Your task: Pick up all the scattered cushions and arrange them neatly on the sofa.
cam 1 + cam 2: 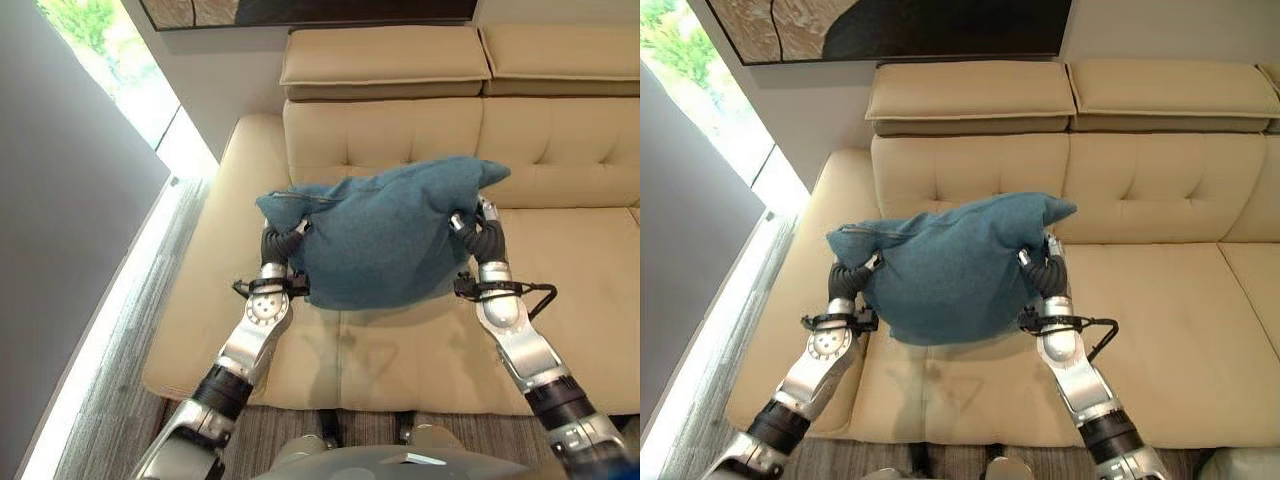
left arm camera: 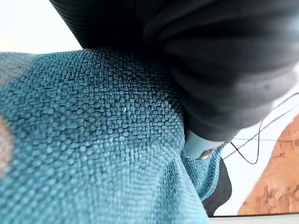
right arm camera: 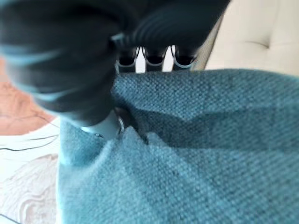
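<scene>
Scene: teal cushion (image 1: 945, 280) held up over the beige sofa (image 1: 1160, 300) seat | Hold: left robot hand (image 1: 848, 272) and right robot hand (image 1: 1044, 268) each pinch a side of it (fabric bunches at the fingers) | Progress: cushion not yet set down

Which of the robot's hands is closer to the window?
The left hand. It grips the teal cushion on the side toward the window, while the right hand grips the cushion's opposite side, farther along the sofa.
</scene>
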Robot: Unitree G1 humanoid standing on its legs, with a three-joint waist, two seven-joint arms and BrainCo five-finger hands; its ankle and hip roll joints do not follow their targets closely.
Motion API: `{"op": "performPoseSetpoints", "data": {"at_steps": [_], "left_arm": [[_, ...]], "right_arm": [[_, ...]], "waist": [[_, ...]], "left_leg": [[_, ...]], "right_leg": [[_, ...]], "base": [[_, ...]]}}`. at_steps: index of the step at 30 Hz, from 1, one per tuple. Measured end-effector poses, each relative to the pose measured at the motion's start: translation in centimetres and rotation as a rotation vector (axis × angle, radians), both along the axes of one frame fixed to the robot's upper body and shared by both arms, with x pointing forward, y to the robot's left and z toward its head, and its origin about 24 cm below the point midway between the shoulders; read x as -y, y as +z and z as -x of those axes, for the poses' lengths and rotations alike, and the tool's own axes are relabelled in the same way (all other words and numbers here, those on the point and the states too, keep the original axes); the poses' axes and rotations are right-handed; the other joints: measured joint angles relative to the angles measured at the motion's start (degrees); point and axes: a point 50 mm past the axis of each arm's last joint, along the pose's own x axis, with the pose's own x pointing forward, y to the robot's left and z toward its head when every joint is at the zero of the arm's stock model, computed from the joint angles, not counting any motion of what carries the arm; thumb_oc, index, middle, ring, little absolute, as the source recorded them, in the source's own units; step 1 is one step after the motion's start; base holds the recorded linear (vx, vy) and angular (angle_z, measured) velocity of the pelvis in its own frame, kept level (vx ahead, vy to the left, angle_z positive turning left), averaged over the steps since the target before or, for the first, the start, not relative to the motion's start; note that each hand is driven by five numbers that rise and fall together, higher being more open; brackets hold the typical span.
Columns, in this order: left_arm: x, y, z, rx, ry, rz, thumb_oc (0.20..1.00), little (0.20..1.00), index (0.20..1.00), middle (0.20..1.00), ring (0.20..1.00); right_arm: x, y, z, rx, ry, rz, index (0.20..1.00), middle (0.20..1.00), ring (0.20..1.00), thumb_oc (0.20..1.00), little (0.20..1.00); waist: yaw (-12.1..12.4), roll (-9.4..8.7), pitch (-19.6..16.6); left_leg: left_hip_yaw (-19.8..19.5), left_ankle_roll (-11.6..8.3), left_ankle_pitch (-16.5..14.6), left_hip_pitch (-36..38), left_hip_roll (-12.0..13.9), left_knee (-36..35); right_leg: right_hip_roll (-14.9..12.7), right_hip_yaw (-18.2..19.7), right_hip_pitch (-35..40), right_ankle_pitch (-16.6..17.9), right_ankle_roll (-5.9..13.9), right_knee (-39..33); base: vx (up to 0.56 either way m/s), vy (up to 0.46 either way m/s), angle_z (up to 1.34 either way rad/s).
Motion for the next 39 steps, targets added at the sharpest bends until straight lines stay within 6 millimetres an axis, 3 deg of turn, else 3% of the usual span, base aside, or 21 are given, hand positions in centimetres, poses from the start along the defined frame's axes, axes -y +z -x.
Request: {"op": "performPoseSetpoints", "data": {"at_steps": [1,3,7,8,9,12,13,15,17,25,26,28,29,30,31,32,37,39], "left_arm": [[0.3,2.2,-2.4,0.051,0.026,-0.028,0.200,0.200,0.200,0.200,0.200],[0.6,4.0,-4.3,0.083,0.046,-0.050,0.200,0.200,0.200,0.200,0.200],[0.8,6.4,-5.9,0.135,0.065,-0.082,0.200,0.200,0.200,0.200,0.200],[0.6,7.7,-6.6,0.161,0.084,-0.103,0.200,0.200,0.200,0.200,0.200],[0.9,10.2,-7.9,0.206,0.100,-0.137,0.200,0.200,0.200,0.200,0.200],[0.8,13.7,-9.4,0.263,0.135,-0.192,0.200,0.200,0.200,0.200,0.200],[1.0,16.0,-10.0,0.305,0.146,-0.236,0.200,0.200,0.200,0.200,0.200],[0.8,16.9,-10.1,0.319,0.159,-0.242,0.200,0.200,0.200,0.200,0.200],[0.6,19.7,-10.5,0.363,0.191,-0.249,0.200,0.200,0.200,0.200,0.200],[0.4,18.2,-10.6,0.322,0.185,-0.239,0.200,0.200,0.200,0.200,0.200],[0.4,18.1,-10.6,0.319,0.185,-0.241,0.235,0.235,0.235,0.235,0.235],[0.4,18.0,-10.6,0.317,0.186,-0.242,1.000,1.000,1.000,1.000,1.000],[0.2,17.9,-10.7,0.310,0.188,-0.245,1.000,1.000,1.000,1.000,1.000],[0.1,17.9,-10.7,0.306,0.188,-0.250,1.000,1.000,1.000,1.000,1.000],[-0.2,17.8,-10.7,0.302,0.191,-0.261,1.000,1.000,1.000,1.000,1.000],[-0.6,17.8,-10.7,0.303,0.192,-0.295,1.000,1.000,1.000,1.000,1.000],[-1.9,18.3,-10.7,0.307,0.187,-0.348,1.000,1.000,1.000,1.000,1.000],[-3.2,18.7,-10.6,0.312,0.205,-0.384,1.000,1.000,1.000,1.000,1.000]], "right_arm": [[-0.2,2.1,-2.1,0.059,-0.015,0.024,0.200,0.200,0.200,0.200,0.200],[-0.5,3.5,-3.8,0.086,-0.042,0.043,0.200,0.200,0.200,0.200,0.200],[-0.4,5.3,-5.3,0.126,-0.076,0.075,0.200,0.200,0.200,0.200,0.200],[-0.4,6.4,-5.9,0.151,-0.088,0.087,0.200,0.200,0.200,0.200,0.200],[-0.5,8.5,-6.9,0.202,-0.103,0.107,0.200,0.200,0.200,0.200,0.200],[-0.8,10.9,-8.2,0.244,-0.135,0.100,0.200,0.200,0.200,0.200,0.200],[-0.9,12.5,-8.9,0.267,-0.146,0.087,0.200,0.200,0.200,0.200,0.200],[-1.2,13.3,-9.2,0.276,-0.149,0.084,0.200,0.200,0.200,0.200,0.200],[-1.6,15.8,-9.8,0.319,-0.150,0.086,0.200,0.200,0.200,0.200,0.200],[-2.0,13.9,-9.8,0.269,-0.137,0.092,0.200,0.200,0.200,0.200,0.200],[-2.1,13.6,-9.8,0.264,-0.134,0.089,0.200,0.200,0.200,0.200,0.200],[-2.2,13.6,-9.8,0.262,-0.133,0.089,0.200,0.200,0.200,0.200,0.200],[-2.1,13.5,-9.8,0.260,-0.134,0.089,0.351,0.351,0.351,0.351,0.351],[-2.1,13.5,-9.8,0.259,-0.134,0.090,0.555,0.555,0.555,0.555,0.555],[-2.2,13.3,-9.8,0.255,-0.130,0.095,0.887,0.887,0.887,0.887,0.887],[-2.4,13.2,-9.8,0.253,-0.122,0.103,1.000,1.000,1.000,1.000,1.000],[-2.6,13.1,-9.8,0.245,-0.105,0.131,1.000,1.000,1.000,1.000,1.000],[-1.6,13.5,-9.8,0.253,-0.123,0.156,1.000,1.000,1.000,1.000,1.000]], "waist": [[-0.1,-0.06,0.0],[0.0,-0.02,0.3],[0.2,0.85,2.0],[0.1,1.11,2.5],[0.1,1.36,3.0],[0.0,1.52,4.2],[0.0,1.62,5.1],[0.0,1.79,5.5],[0.0,1.94,5.7],[0.0,2.51,6.7],[0.0,2.50,6.7],[-0.1,2.50,6.7],[-0.1,2.50,6.7],[-0.2,2.50,6.7],[-0.3,2.50,6.7],[-0.4,2.50,6.7],[-0.5,2.50,6.7],[-0.7,2.51,6.7]], "left_leg": [[0.0,0.24,1.1,-4.0,-0.1,0.0],[-0.1,0.50,2.3,-6.5,0.0,0.0],[-0.7,0.20,2.6,-8.2,0.1,0.0],[-0.7,0.06,2.8,-9.6,0.1,0.0],[-1.2,0.09,3.8,-12.5,0.0,0.0],[-1.6,0.31,4.5,-15.0,0.1,0.0],[-1.5,0.37,4.5,-16.3,0.1,0.0],[-1.6,0.36,4.5,-16.7,0.1,0.0],[-1.6,0.43,4.6,-19.9,0.1,0.0],[-1.7,0.43,4.6,-19.9,-0.2,0.0],[-1.7,0.43,4.6,-19.9,-0.2,0.0],[-1.8,0.43,4.6,-19.9,-0.3,0.0],[-1.8,0.43,4.6,-19.9,-0.3,0.0],[-1.8,0.42,4.6,-19.9,-0.3,0.0],[-1.7,0.41,4.6,-20.0,-0.3,0.0],[-1.7,0.37,4.6,-20.2,-0.3,0.0],[-1.2,0.33,4.5,-21.4,-0.3,0.0],[-1.1,0.33,4.6,-21.4,-0.2,0.0]], "right_leg": [[-0.1,0.0,-3.9,0.8,0.33,0.0],[-0.1,-0.2,-6.3,2.1,-0.16,0.0],[0.0,-0.7,-7.8,1.9,0.03,0.0],[-0.1,-0.8,-9.1,2.1,-0.03,0.0],[-0.1,-1.3,-11.8,3.0,-0.37,0.0],[0.0,-1.6,-14.2,3.6,-0.75,0.0],[0.0,-1.6,-15.5,3.7,-0.93,0.0],[-0.1,-1.4,-16.1,3.7,-0.93,0.0],[-0.1,-1.2,-19.4,4.0,-1.26,0.0],[-0.4,0.0,-19.9,4.1,-1.28,0.0],[-0.4,0.0,-19.9,4.1,-1.28,0.0],[-0.4,0.0,-20.0,4.1,-1.28,0.0],[-0.4,0.0,-20.0,4.1,-1.28,0.0],[-0.4,0.0,-20.0,4.1,-1.28,0.0],[-0.4,0.2,-20.1,4.1,-1.29,0.0],[-0.4,0.3,-20.4,4.2,-1.27,0.0],[-0.3,1.5,-22.0,4.9,-0.89,0.0],[-0.3,1.6,-22.1,5.0,-0.98,0.0]], "base": [[-0.15,0.020,-0.01],[-0.11,0.010,0.05],[-0.10,0.001,0.07],[-0.05,-0.002,0.11],[-0.05,0.002,0.12],[-0.02,0.001,0.06],[-0.04,0.005,-0.02],[-0.02,0.003,-0.06],[-0.01,0.010,-0.06],[0.00,0.002,-0.04],[0.00,0.000,0.00],[0.00,0.000,0.00],[0.00,0.000,0.00],[0.00,0.000,0.00],[-0.01,0.019,-0.05],[-0.01,0.010,-0.07],[0.01,-0.010,-0.08],[0.01,-0.008,-0.03]]}}
